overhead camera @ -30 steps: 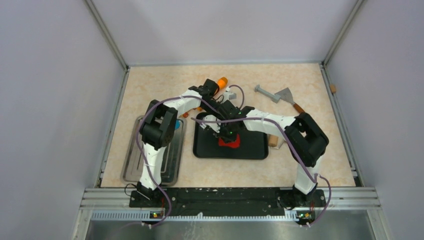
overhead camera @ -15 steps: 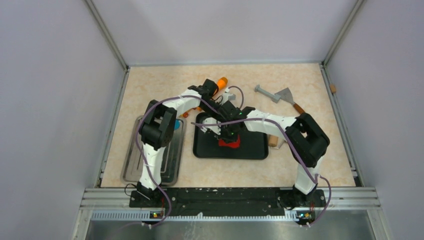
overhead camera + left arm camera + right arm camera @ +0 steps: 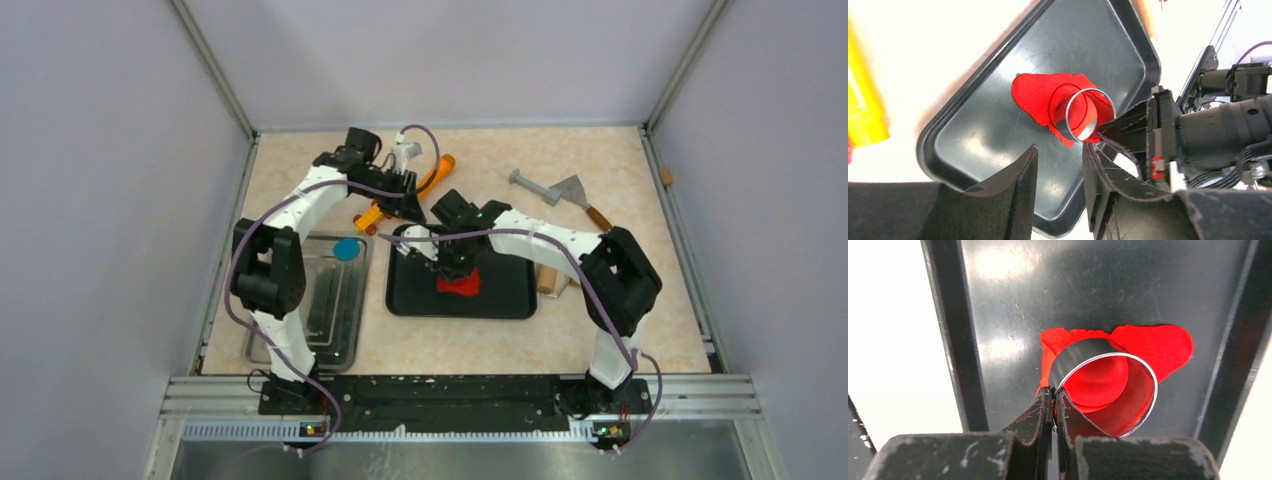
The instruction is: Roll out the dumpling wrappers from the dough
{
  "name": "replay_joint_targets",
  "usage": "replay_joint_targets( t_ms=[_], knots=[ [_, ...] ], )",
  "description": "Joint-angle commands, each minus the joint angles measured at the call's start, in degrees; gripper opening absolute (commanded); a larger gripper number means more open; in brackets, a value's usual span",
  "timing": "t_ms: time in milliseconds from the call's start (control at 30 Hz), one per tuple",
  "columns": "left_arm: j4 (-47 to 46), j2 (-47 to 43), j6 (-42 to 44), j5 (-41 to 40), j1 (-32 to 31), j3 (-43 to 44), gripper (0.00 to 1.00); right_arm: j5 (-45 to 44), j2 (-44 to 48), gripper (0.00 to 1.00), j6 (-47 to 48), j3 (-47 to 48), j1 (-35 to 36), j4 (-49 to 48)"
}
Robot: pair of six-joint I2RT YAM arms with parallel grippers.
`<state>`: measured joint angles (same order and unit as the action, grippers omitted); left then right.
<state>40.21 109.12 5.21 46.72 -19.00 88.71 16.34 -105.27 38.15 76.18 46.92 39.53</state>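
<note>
Right gripper [image 3: 1054,394]: we have it pinching the wall of the metal ring cutter [image 3: 1075,354], fingers pressed together on the near rim. Left gripper [image 3: 1060,150]: we see it spread, nothing between the fingers, hanging just behind the far left corner of the black tray [image 3: 505,298].

Largest down:
- The tabletop [image 3: 560,340] carries the black tray at centre.
- A steel tray [image 3: 300,325] sits close on its left.
- An orange roller [image 3: 437,168] lies behind the black tray.
- The dough [image 3: 1168,345] is a flat ragged red sheet on the black tray's floor. The cutter is over its middle; we cannot tell if it touches.
- A blue disc [image 3: 347,249] rests at the steel tray's far right corner.
</note>
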Motion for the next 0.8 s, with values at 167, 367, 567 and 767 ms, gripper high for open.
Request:
replay_joint_targets(
  t_ms=[167, 367, 567, 767],
  knots=[
    [-0.34, -8.66, -0.40, 1.14, 5.29, -4.31, 0.43, -0.85, 12.70, 0.00, -2.65, 8.52, -0.80, 7.15],
    [-0.46, -12.15, -0.72, -2.03, 5.72, -7.01, 0.45, -3.07, 17.68, 0.00, -5.58, 1.97, -10.92, 4.94],
    [1.26, -15.75, 2.49, -1.91, 5.64, -9.91, 0.47, -3.31, 20.68, 0.00, -7.21, -4.86, -26.44, 0.55],
    [4.42, -18.76, 6.44, -4.92, 5.60, -11.09, 0.48, -4.75, 19.51, 0.00, -8.26, -10.09, -36.39, -5.59]
  ],
)
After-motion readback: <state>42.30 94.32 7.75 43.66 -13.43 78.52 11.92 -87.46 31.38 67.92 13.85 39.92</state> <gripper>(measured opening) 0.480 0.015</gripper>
